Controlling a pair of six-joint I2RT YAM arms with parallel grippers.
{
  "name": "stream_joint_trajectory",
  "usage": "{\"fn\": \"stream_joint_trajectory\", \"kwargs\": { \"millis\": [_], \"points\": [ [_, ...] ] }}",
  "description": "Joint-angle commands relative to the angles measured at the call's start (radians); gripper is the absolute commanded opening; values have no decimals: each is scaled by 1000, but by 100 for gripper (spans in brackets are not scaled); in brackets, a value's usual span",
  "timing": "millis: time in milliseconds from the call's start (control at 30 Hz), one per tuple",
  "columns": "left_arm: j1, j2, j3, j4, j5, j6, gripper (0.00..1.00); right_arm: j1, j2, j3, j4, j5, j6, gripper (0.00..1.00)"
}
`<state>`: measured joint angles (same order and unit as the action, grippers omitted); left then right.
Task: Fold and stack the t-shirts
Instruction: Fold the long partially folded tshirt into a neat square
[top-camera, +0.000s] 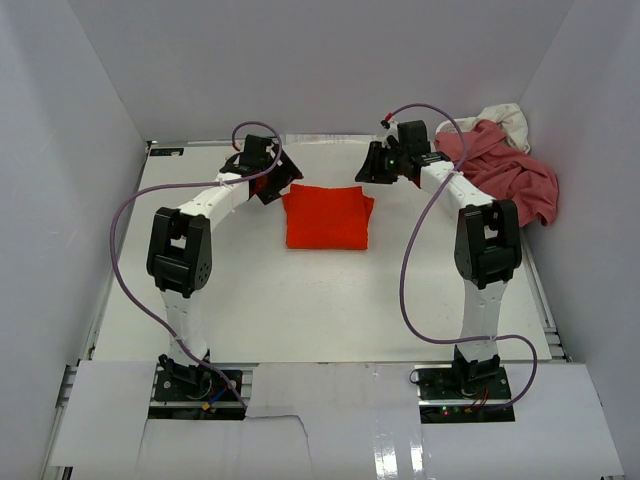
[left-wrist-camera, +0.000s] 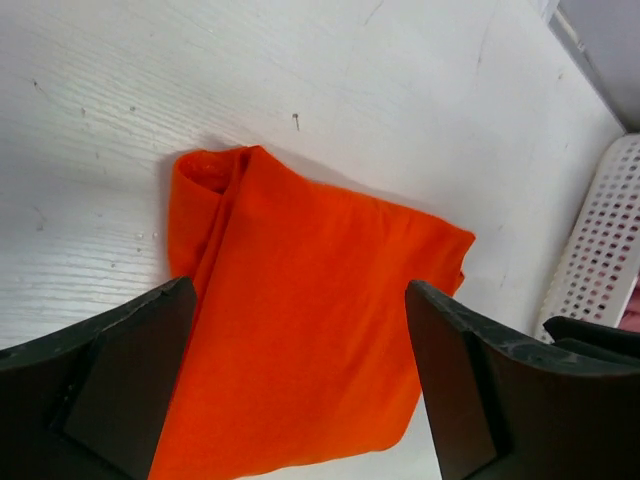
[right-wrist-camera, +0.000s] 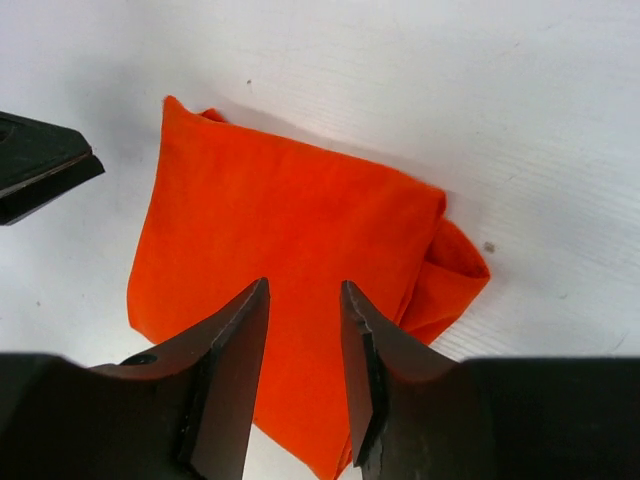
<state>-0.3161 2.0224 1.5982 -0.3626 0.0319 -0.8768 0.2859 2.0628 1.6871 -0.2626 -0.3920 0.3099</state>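
With both arms bent at the elbow, angled inward over the white table (top-camera: 300, 310). On the left claw (top-camera: 283, 186) (left-wrist-camera: 298, 292), jaws wide apart, gripping nothing; on the right claw (top-camera: 368, 172) (right-wrist-camera: 305, 288), narrowly apart, likewise empty. Between them, just beside each, lying flat and folded: the orange-red t-shirt (top-camera: 328, 217) (left-wrist-camera: 300, 330) (right-wrist-camera: 280, 220). Far right, heaped: a rose-pink t-shirt (top-camera: 500, 170) and a cream-white t-shirt (top-camera: 506, 117).

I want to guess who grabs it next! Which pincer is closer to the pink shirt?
Right. The right pincer is beside the orange shirt, on the same side as the pink shirt; the left pincer is across the orange shirt, farther away.
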Motion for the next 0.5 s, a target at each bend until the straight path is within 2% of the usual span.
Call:
{"fn": "stream_joint_trajectory", "kwargs": {
  "millis": [0,133,233,300,333,433,467],
  "points": [
    [6,-25,52,28,-21,12,98,-5,-76,-27,117,60,1,42],
    [6,-66,80,36,-85,47,98,-4,-153,-108,227,82,-3,49],
    [-21,-135,16,77,-84,96,98,-1,-181,-136,218,39,-18,55],
    [-57,-148,-21,85,-90,131,95,2,-176,-148,206,13,-14,54],
    [-66,-146,-29,85,-87,139,94,1,-170,-158,204,-16,-6,50],
    [-77,-125,-67,111,11,142,92,2,-161,-228,250,-106,47,46],
    [-77,-107,-78,134,69,142,92,2,-161,-251,317,-134,67,45]
  ]
}}
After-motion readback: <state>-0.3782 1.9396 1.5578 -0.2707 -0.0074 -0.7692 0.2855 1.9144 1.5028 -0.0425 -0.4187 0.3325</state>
